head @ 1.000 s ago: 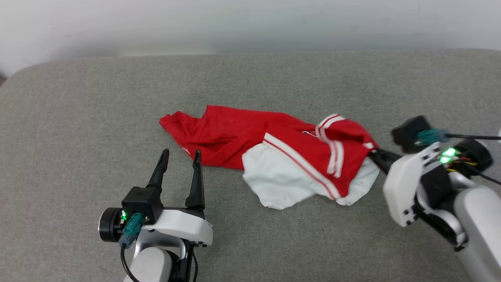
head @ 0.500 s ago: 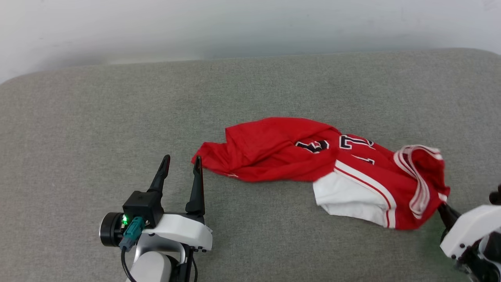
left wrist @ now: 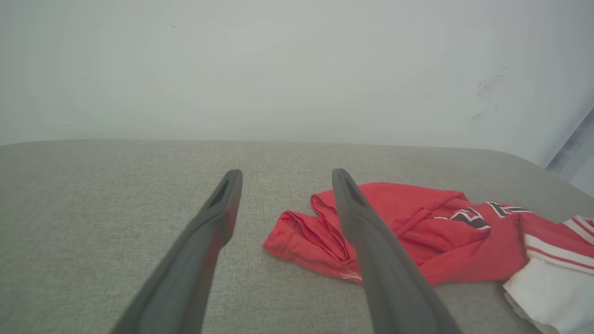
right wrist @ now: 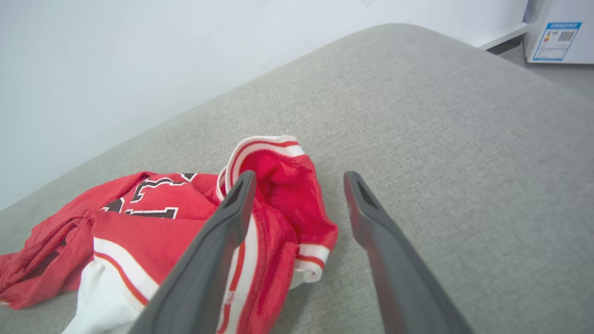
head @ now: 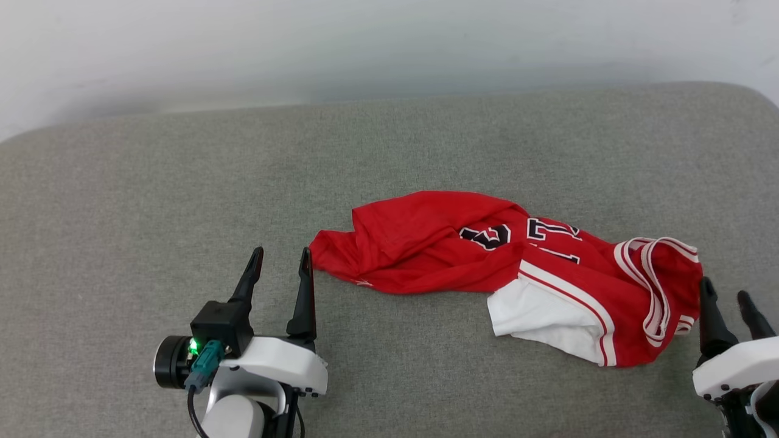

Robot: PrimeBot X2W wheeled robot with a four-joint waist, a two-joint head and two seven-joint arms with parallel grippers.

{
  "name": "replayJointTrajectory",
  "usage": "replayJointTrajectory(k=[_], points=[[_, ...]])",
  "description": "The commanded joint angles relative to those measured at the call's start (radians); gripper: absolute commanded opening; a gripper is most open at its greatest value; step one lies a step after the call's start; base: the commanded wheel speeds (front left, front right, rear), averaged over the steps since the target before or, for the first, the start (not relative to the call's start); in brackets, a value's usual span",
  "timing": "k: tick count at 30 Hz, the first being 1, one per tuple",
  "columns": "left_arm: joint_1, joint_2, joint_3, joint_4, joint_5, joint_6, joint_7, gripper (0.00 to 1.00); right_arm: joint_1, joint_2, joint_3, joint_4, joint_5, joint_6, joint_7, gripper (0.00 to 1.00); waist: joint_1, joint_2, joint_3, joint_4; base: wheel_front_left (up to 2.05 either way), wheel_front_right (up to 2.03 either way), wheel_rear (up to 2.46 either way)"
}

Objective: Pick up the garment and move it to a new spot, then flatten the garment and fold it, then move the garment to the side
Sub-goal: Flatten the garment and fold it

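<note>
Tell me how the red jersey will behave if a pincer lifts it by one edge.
The jersey lies crumpled in soft folds, so it will likely hang limp and drape. It looks thin, probably light. On the grey fabric surface, a push would likely bunch it rather than slide it.

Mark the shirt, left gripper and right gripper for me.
shirt (head: 420, 243), head view, on the plain red body left of the lettering.
left gripper (head: 282, 250), head view, midway between its open jaws' tips.
right gripper (head: 724, 288), head view, midway between its open jaws' tips, beside the striped trim.
</note>
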Motion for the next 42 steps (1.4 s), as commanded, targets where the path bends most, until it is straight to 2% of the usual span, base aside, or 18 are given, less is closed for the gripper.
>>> replayJointTrajectory(k=[1, 5, 8, 17, 22, 23, 30, 36, 37, 42], points=[[0.017, 0.001, 0.002, 0.003, 0.001, -0.003, -0.003, 1.0, 0.019, 0.007, 0.005, -0.017, -0.022, 0.0, -0.044, 1.0, -0.0001, 0.0, -0.015, 0.0, 0.0, 0.0, 0.0], [0.032, 0.001, 0.006, 0.008, -0.006, -0.006, -0.003, 1.0, 0.048, 0.01, 0.028, -0.066, -0.082, 0.0, -0.134, 1.0, -0.0001, 0.0, -0.042, 0.001, 0.0, 0.0, 0.0], [0.045, 0.002, 0.008, 0.013, -0.009, -0.009, -0.003, 1.0, 0.078, 0.014, 0.042, -0.106, -0.12, 0.0, -0.143, 1.0, -0.0001, 0.0, -0.061, 0.002, 0.0, 0.0, 0.0], [0.074, 0.003, 0.007, 0.023, -0.012, -0.014, -0.003, 1.0, 0.179, 0.017, 0.103, -0.237, -0.166, 0.0, 0.0, 1.0, -0.0001, 0.0, -0.105, -0.004, 0.0, 0.0, 0.0], [0.077, 0.005, 0.004, 0.02, -0.014, -0.015, -0.003, 1.0, 0.219, -0.046, 0.231, -0.283, -0.132, 0.0, 0.17, 1.0, -0.0001, 0.0, -0.109, -0.011, 0.0, 0.0, 0.0], [0.077, 0.005, 0.004, 0.02, -0.014, -0.015, -0.003, 1.0, 0.219, -0.046, 0.231, -0.283, -0.132, 0.0, 0.17, 1.0, -0.0001, 0.0, -0.109, -0.011, 0.0, 0.0, 0.0], [0.045, 0.006, -0.007, 0.011, -0.007, -0.017, -0.003, 1.0, 0.17, -0.196, 0.424, -0.282, -0.041, 0.0, 0.428, 1.0, -0.0001, 0.0, -0.064, -0.004, 0.0, 0.0, 0.0], [0.011, 0.004, -0.015, -0.001, -0.001, -0.009, -0.003, 1.0, 0.062, -0.281, 0.552, -0.212, 0.009, 0.0, 0.47, 1.0, -0.0001, 0.0, 0.003, 0.018, 0.0, 0.0, 0.0], [-0.005, 0.002, -0.021, -0.006, 0.003, -0.006, -0.003, 1.0, -0.002, -0.301, 0.608, -0.156, 0.02, 0.0, 0.455, 1.0, -0.0001, 0.0, 0.034, 0.028, 0.0, 0.0, 0.0], [-0.022, 0.0, -0.027, -0.01, 0.005, -0.002, -0.003, 1.0, -0.069, -0.323, 0.692, -0.043, 0.044, 0.0, 0.461, 1.0, -0.0001, 0.0, 0.064, 0.038, 0.0, 0.0, 0.0]])
